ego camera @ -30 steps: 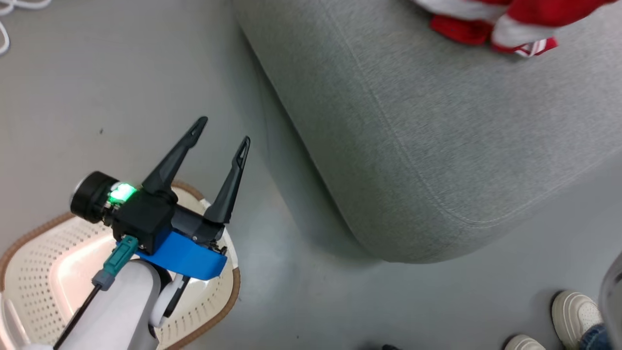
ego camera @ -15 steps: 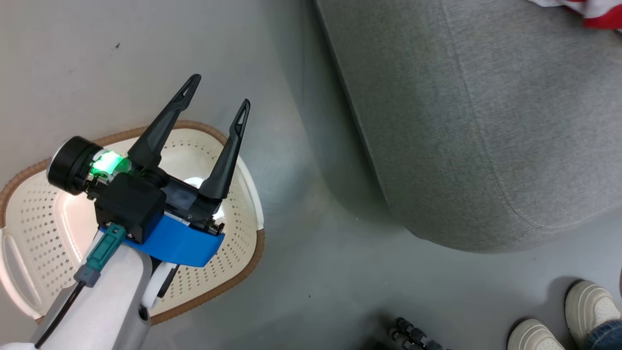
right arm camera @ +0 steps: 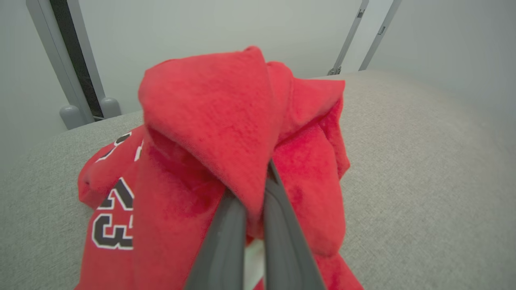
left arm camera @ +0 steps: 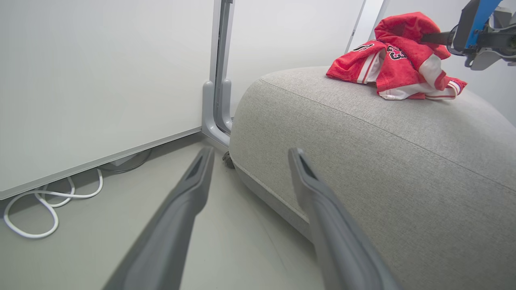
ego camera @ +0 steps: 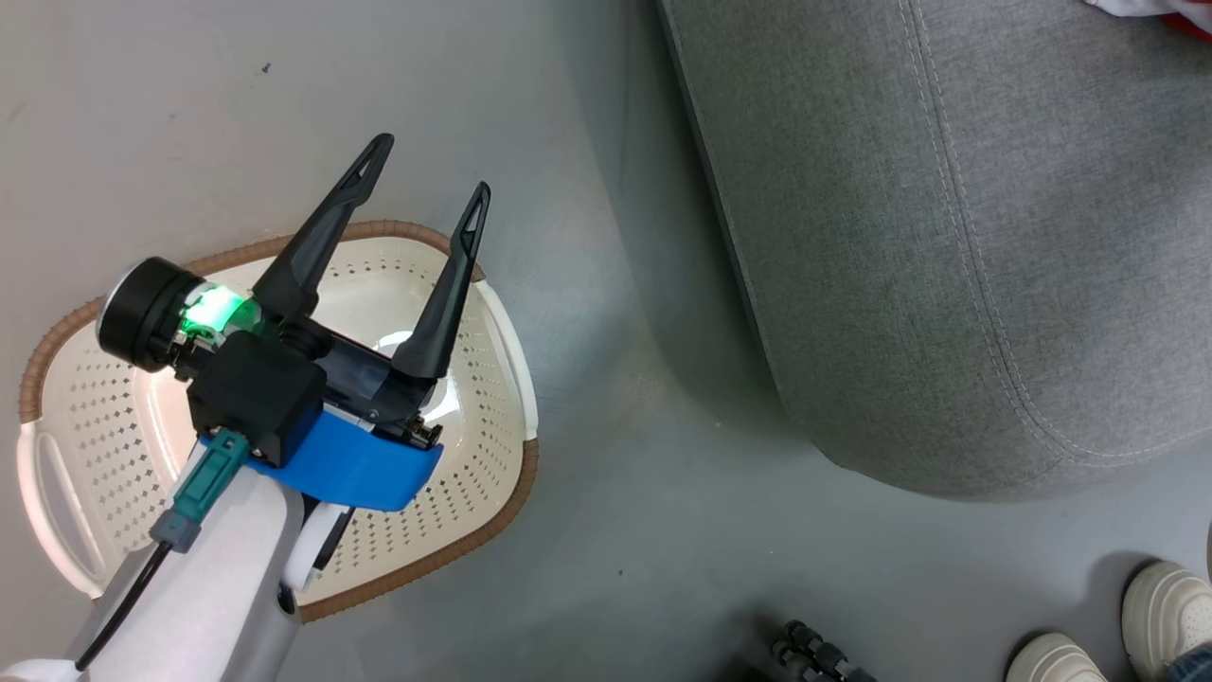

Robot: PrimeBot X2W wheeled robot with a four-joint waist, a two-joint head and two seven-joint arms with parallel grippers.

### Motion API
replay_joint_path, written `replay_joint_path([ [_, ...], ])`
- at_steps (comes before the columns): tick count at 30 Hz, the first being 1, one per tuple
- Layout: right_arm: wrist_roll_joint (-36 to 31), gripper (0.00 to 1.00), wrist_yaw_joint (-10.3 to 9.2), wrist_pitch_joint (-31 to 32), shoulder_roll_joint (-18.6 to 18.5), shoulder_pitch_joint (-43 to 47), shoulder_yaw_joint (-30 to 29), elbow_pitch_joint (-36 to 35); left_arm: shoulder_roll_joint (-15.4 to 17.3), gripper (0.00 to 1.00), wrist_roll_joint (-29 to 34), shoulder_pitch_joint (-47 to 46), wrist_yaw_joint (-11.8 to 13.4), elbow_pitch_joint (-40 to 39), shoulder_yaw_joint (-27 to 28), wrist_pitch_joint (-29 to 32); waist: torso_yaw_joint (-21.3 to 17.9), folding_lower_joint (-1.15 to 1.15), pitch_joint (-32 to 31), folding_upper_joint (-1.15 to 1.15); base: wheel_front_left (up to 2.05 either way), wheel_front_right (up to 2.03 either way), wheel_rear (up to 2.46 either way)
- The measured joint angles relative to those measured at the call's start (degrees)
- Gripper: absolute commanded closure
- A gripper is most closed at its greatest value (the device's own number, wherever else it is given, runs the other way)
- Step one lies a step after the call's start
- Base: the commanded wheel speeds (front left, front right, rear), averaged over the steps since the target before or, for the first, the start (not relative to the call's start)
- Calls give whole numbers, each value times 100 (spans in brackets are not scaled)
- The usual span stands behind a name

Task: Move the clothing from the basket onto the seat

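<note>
Right pincer [right arm camera: 253, 201]: fingers drawn close together, a fold of the clothing [right arm camera: 225, 121] nipped between them. The fingertips are covered by the red fabric. The nipped fold is lifted into a peak; the rest of the clothing is slumped below it on the seat [right arm camera: 403, 169]. Black-and-white numerals are seen on the lower left part of the heap, and white striped trim at its edges in the left wrist view.

Left pincer [ego camera: 431, 166]: fingers spread wide, nothing between them. A green light is lit on its wrist housing. In the head view it is placed over the basket [ego camera: 407, 232], fingertips reaching just past the brown rim at the far side. Its height above the basket cannot be judged. The basket's perforated cream walls and pale bottom are seen around the pincer.

The basket is set on the grey floor [ego camera: 615, 568], near the rounded corner of the seat but apart from it. The clothing is well apart from the basket, on the top of the seat toward its far side. A seam line is noted along the seat's edge.

Beyond: a white panel wall [left arm camera: 100, 80] with a grey post [left arm camera: 219, 80] behind the seat, and a white cable [left arm camera: 48, 197] looped on the floor at its foot. A person's pale shoes [ego camera: 1165, 606] are noted at the lower right of the head view.
</note>
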Motion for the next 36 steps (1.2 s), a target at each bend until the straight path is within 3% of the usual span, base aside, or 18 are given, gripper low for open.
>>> replay_joint_path([
  [1, -43, 19, 0, -29, 7, -2, -12, 23, -3, 0, -2, -8, 0, 32, -2, -9, 6, 0, -17, 0, 0, 0, 0],
  [2, -86, 0, -1, -44, 12, -4, -30, 53, -10, 0, -13, -9, 4, 66, -4, -30, 13, 0, -41, 0, 0, 0, 0],
  [13, -381, 0, -1, -325, 25, 307, 193, 275, -319, 0, -165, -1, -3, 671, -74, -304, 180, 0, -654, 0, 0, 0, 0],
  [21, -463, 0, 0, -478, 223, 1149, 698, 96, -688, 0, -414, 328, -45, 1285, 26, -371, 363, -1, -1455, 0, 0, 0, 0],
  [36, 453, 0, -1, -504, 806, 3381, 2011, -1372, -1283, 0, -398, 1419, -182, 1701, 859, -375, 774, -3, -3132, 1, 0, 0, 0],
])
